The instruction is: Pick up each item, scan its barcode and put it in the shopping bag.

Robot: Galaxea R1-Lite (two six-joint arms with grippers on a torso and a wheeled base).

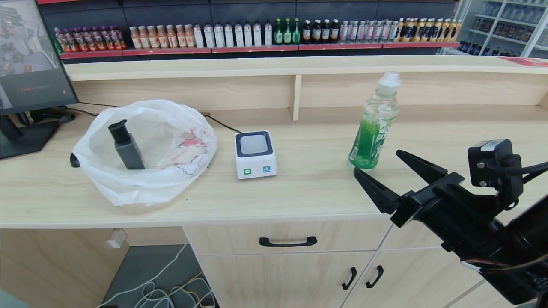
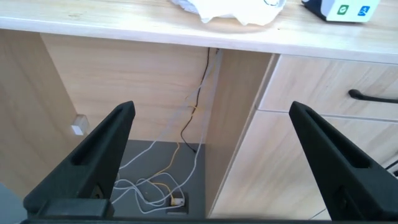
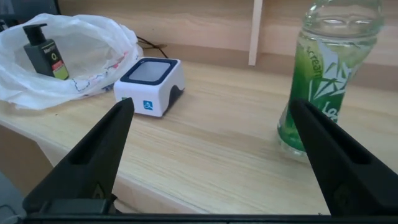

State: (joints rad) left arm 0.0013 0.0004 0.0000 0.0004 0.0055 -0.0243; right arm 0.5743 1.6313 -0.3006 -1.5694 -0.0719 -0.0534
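Head view: the green drink bottle (image 1: 374, 124) stands upright on the bench (image 1: 308, 192), back from the front edge. Open wood separates it from the scanner (image 1: 255, 154) and from the shopping bag (image 1: 145, 149), which holds a dark pump bottle (image 1: 126, 145). The right hand (image 1: 376, 161) is spread close to the green bottle.

Left wrist view: the left hand (image 2: 211, 107) is spread below the bench edge, facing an open bay.

Right wrist view: the green bottle stands beyond one finger.

Counter (image 1: 308, 192) matt wood; shopping bag (image 1: 180, 128) thin plastic; bottle (image 1: 373, 128) clear plastic.

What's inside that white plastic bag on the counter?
A dark pump bottle stands upright inside the shopping bag. The bag's crumpled front wall covers the bottle's base, so anything lying flat at the bottom cannot be seen.
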